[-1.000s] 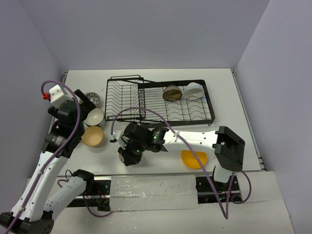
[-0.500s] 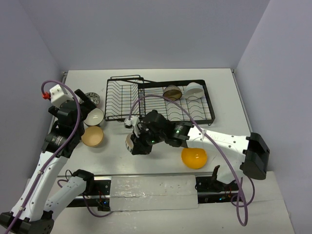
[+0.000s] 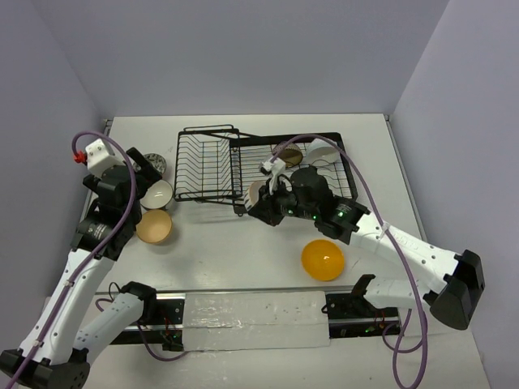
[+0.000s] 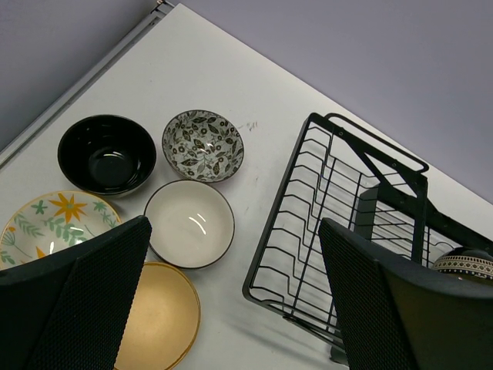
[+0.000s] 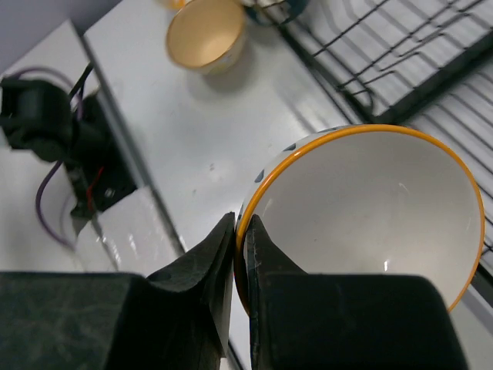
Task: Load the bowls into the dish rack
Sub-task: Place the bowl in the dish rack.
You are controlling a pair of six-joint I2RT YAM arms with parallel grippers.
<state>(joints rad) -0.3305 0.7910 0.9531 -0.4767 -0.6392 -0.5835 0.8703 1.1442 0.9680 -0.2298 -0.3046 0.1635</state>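
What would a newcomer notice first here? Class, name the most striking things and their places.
The bright orange bowl sits alone on the table, near right. The right gripper pinches the rim of an orange-edged white bowl at the near edge of the dish rack. Five bowls cluster left of it.

The white table (image 3: 235,251) bears the dish rack (image 3: 209,166), an orange bowl (image 3: 323,259) and five bowls (image 4: 189,222) clustered left.

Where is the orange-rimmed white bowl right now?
Pinched by its rim in the right hand, the orange-rimmed bowl hangs at the near edge of the dish rack, mid-rack in the top view.
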